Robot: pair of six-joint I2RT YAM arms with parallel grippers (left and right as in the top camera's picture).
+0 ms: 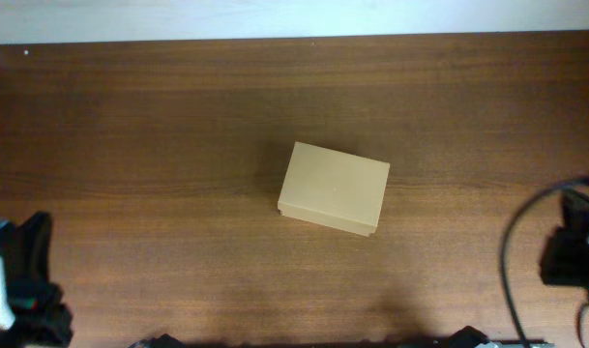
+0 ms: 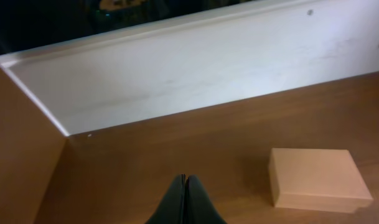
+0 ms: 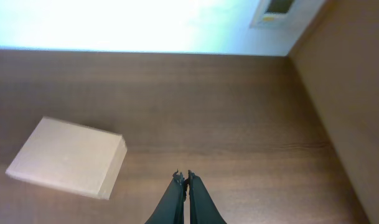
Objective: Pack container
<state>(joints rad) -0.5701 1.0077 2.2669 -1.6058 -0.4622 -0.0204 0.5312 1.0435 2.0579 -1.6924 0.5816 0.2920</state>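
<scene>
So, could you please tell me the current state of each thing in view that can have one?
container: closed, lying flat, touched by neither hand.
left hand: shut, empty, apart from the container.
right hand: shut, empty, apart from the container.

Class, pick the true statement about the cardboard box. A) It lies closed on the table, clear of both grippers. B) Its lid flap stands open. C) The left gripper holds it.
A: the cardboard box lies closed on the table, while the left gripper and right gripper are shut on nothing, apart from it.
</scene>
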